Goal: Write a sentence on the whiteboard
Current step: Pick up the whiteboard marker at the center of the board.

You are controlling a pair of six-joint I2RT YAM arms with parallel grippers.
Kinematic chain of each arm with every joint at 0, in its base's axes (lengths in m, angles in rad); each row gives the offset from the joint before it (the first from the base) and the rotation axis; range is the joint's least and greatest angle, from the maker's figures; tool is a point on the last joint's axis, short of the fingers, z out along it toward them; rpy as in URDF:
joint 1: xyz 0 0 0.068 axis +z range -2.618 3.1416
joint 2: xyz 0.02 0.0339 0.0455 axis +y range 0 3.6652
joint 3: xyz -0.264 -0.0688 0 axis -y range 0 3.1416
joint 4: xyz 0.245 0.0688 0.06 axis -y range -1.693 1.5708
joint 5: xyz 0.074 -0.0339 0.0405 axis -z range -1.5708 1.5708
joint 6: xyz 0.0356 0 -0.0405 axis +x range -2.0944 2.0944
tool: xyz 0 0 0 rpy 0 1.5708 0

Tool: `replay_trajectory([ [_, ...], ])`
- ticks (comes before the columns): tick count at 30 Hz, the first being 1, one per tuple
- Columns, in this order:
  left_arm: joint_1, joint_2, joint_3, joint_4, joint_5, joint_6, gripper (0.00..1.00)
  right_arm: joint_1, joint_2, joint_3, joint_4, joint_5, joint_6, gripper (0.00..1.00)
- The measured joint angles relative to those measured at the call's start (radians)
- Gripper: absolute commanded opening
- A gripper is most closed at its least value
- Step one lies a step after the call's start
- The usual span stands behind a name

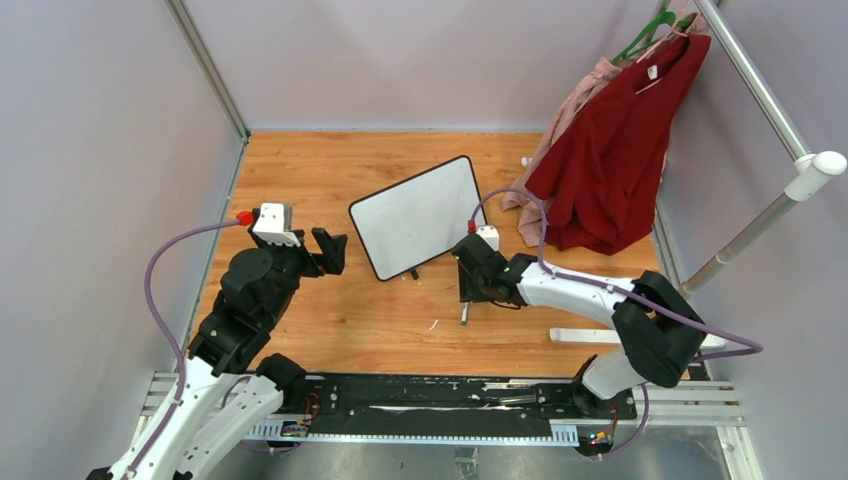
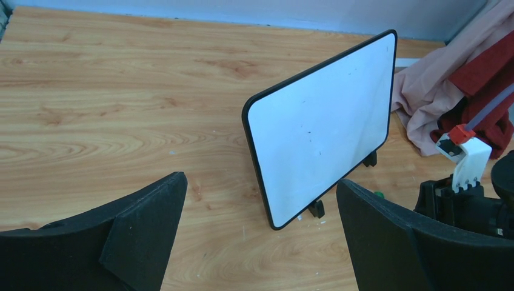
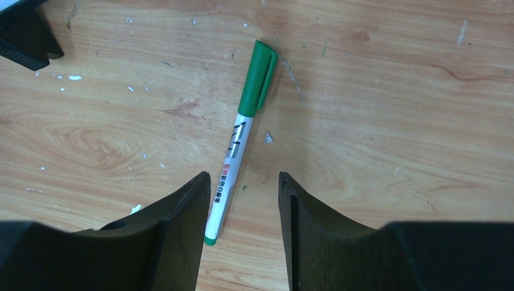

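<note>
The whiteboard [image 1: 417, 217] stands tilted on its two black feet mid-table; it also shows in the left wrist view [image 2: 321, 127]. Its face is blank; no green sentence shows on it. A marker [image 3: 239, 139] with a white barrel and green cap lies flat on the wood. In the top view the marker [image 1: 464, 315] lies just in front of the right gripper. My right gripper [image 3: 243, 182] is open, hovering over the marker's tail end, with the barrel beside the left finger. My left gripper [image 1: 330, 250] is open and empty, left of the board.
A red garment [image 1: 615, 160] and a pink one [image 1: 580, 100] hang from a rack at the back right, draping onto the table. A metal rack pole [image 1: 770, 200] slants along the right side. Grey walls enclose the table.
</note>
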Motion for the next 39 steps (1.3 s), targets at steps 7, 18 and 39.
replay_trajectory([
  [7, 0.000, -0.025, 0.000, -0.001, -0.001, 0.010, 1.00, 0.001, 0.060, 0.017, 0.000, -0.023, 0.005, 0.45],
  [18, 0.000, -0.027, 0.000, -0.001, -0.003, 0.014, 1.00, 0.002, 0.102, 0.023, 0.005, -0.038, 0.003, 0.35],
  [39, 0.000, -0.034, 0.000, -0.001, -0.006, 0.021, 1.00, 0.002, 0.087, 0.015, -0.038, -0.063, -0.038, 0.25],
])
